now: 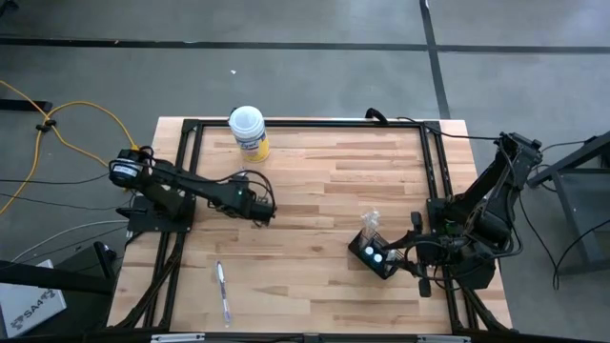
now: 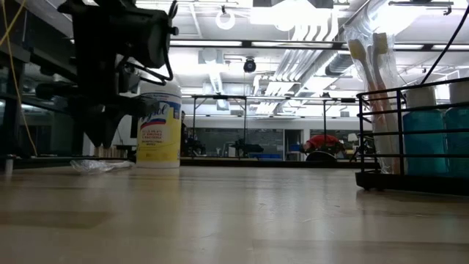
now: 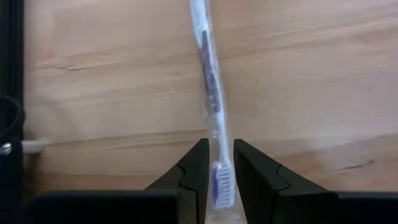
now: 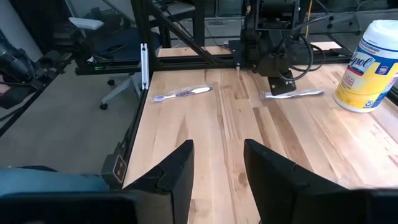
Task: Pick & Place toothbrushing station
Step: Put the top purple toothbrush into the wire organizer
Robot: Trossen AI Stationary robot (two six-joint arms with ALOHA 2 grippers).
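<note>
Toothbrushing station (image 1: 374, 255) sits at the right side of the bench (image 1: 315, 191), a black holder loaded with pale-capped bottles and a clump of wrapped brushes standing up from its far end. The right claw (image 1: 412, 250) is well above it on the outer side, fingers spread and nothing between them. Its wrist view looks across the bench rather than at the holder.

The step in hand looks like the left claw's grasp on a wrapped toothbrush. To do it well, the left claw should face the brush squarely and close on the firm brush, not on the crinkly wrapper alone.

Farther across, the left claw (image 3: 220, 143) hovers over a wrapped toothbrush (image 3: 211, 81) that lies flat on the bench. Its fingers are a little apart, with the brush head showing in the gap and not gripped. A second wrapped toothbrush (image 1: 222, 293) lies near the front left edge. Farthest off, a yellow-labelled canister (image 1: 248, 131) stands upright at the back edge.
</note>
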